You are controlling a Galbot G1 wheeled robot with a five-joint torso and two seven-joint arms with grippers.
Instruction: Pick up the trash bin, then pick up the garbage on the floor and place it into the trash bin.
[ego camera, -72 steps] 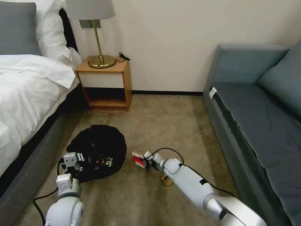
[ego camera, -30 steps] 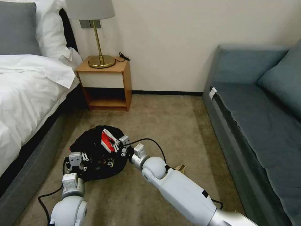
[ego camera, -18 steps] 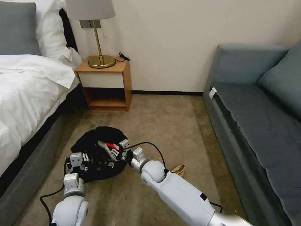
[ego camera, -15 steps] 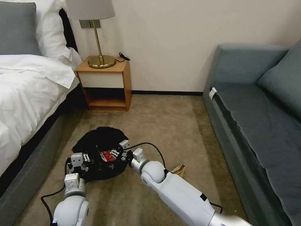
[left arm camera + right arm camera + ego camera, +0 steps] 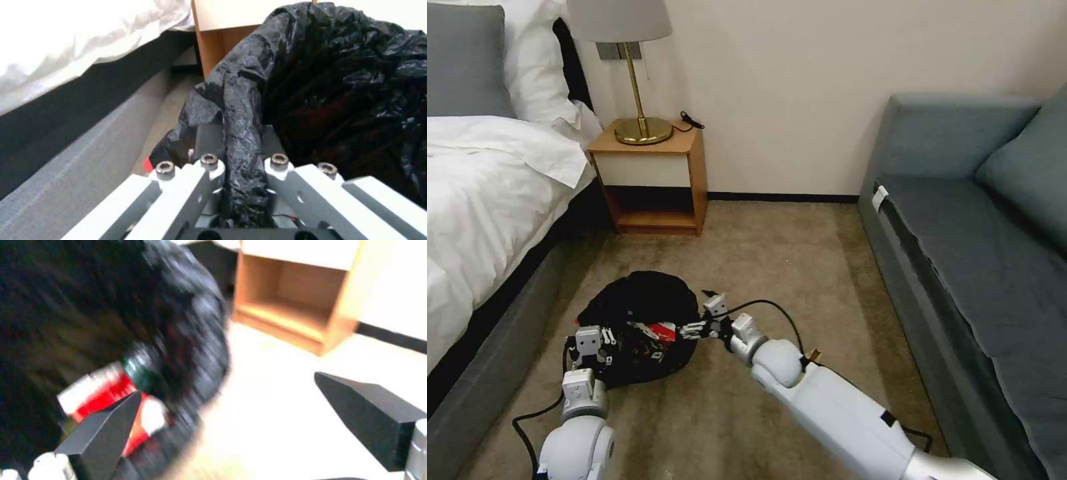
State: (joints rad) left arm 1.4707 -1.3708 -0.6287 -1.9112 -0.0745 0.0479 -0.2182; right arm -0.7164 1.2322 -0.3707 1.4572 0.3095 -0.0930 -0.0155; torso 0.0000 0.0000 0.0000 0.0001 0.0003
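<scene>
You have tan carpet floor [image 5: 774, 267]. Nightstand [image 5: 654, 180] stands on it at the wall; crumpled tan paper [image 5: 812, 356] lies well in front of the nightstand.

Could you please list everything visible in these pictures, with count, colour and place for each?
Trash bin: one, black bag liner, on the carpet beside the bed.
Red-and-white container: one, inside the bin.
Tan paper: one, on the carpet behind the right arm.
Bed: one, white sheets, grey base, on the left.
Nightstand: one, wooden, against the wall.
Lamp: one, brass, on the nightstand.
Sofa: one, blue-grey, on the right.
Left gripper: shut on the bin's left rim.
Right gripper: open, at the bin's right rim.
</scene>
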